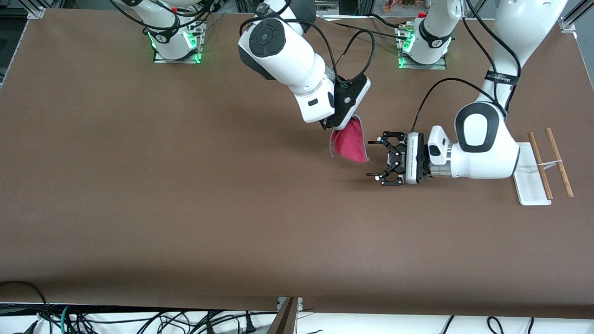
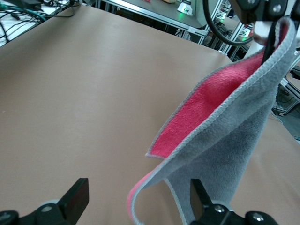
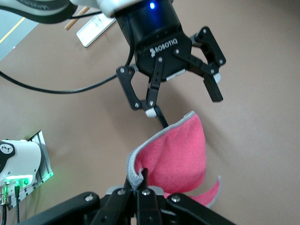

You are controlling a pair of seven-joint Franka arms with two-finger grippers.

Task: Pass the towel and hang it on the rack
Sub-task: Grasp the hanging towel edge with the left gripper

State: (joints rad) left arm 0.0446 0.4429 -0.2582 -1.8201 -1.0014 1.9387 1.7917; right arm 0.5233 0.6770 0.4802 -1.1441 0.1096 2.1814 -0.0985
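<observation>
one towel (image 1: pixel 350 144) pinched by right gripper (image 1: pixel 330 124), left gripper (image 1: pixel 375 157) spread, one rack (image 1: pixel 540 167)

The right tool (image 1: pixel 330 124) hangs with fingers pinched together, facing the left tool (image 1: pixel 377 158), whose fingers are spread.

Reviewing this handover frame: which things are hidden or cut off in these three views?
- Rack: in the front view the left arm covers part of its white base; in the right wrist view only a corner shows at the top edge.
- Towel: in the front view the right gripper covers its pinched top edge.
- Left gripper: in the left wrist view the bottom edge cuts off all but its open fingers.
</observation>
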